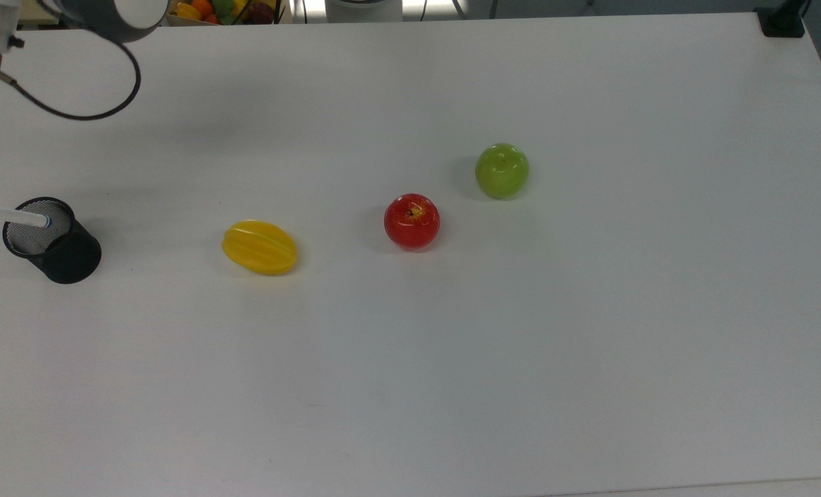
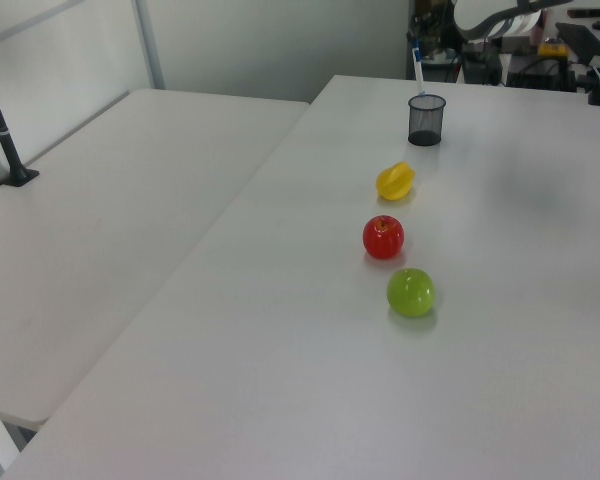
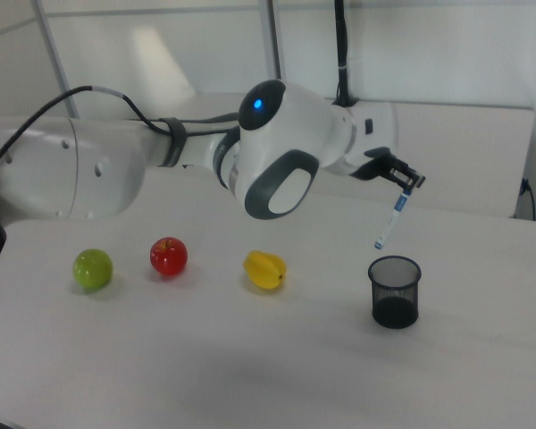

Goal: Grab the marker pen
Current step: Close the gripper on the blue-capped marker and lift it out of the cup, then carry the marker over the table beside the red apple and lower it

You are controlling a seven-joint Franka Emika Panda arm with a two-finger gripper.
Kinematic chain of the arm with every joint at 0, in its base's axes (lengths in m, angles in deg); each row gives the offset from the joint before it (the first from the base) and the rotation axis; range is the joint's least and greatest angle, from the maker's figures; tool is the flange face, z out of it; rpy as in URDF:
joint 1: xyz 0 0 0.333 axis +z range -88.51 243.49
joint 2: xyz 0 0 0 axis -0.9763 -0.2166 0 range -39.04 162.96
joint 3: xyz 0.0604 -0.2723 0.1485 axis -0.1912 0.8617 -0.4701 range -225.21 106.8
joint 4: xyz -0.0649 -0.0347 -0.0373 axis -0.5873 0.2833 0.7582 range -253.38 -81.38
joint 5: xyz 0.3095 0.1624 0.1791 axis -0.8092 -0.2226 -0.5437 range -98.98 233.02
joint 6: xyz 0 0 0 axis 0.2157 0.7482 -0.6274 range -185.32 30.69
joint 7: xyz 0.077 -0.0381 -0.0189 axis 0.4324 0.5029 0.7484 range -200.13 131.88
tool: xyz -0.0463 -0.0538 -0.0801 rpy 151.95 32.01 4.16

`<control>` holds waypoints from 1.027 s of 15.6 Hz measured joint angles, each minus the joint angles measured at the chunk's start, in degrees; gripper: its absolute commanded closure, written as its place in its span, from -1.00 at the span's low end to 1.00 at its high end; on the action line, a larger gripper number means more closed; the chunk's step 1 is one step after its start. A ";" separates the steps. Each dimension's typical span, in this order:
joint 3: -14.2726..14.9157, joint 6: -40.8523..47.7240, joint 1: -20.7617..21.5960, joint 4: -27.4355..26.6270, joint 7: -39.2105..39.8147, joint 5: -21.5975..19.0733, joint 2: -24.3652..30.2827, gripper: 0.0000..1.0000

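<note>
Arm: white Franka arm with grey joint covers reaches across the right view from the right view's left, wrist ending above the cup.
Gripper [image 3: 406, 184]: black, 2 fingers; the jaws are closed on the top end of the marker, seen in the right view.
Marker pen: slim white-barrelled marker pen with blue cap and blue band [image 3: 390, 220] hangs from the jaws, tilted, lower tip pointing down toward the cup. It is in the air, clear of the rim in the right view. In the top view the white marker [image 1: 10, 215] lies across the cup's rim line with its tip over the opening; in the left view it [image 2: 416, 66] stands just above the cup.
Cup: black wire-mesh pen cup [image 3: 395, 291], upright on the tabletop, directly below the marker's tip; also seen at [image 1: 51, 239] and [image 2: 426, 119].
Fruit row: 3 pieces on the tabletop, well apart from each other: yellow ribbed star fruit [image 1: 259, 247] nearest the cup, then glossy red apple [image 1: 411, 221], then glossy green apple [image 1: 502, 170].
Tabletop: plain white surface [image 1: 520, 345]; a 2nd white table [image 2: 110, 200] sits at the left view's left.
Cable: black cable [image 1: 99, 103] loops from the wrist over the tabletop in the top view.
</note>
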 measured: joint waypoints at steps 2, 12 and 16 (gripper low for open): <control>-0.06 2.51 1.90 -0.04 0.31 0.00 2.08 0.79; -0.15 42.26 12.19 -0.17 3.70 0.01 10.38 0.79; -0.20 50.44 16.80 -0.85 4.33 0.12 10.45 0.79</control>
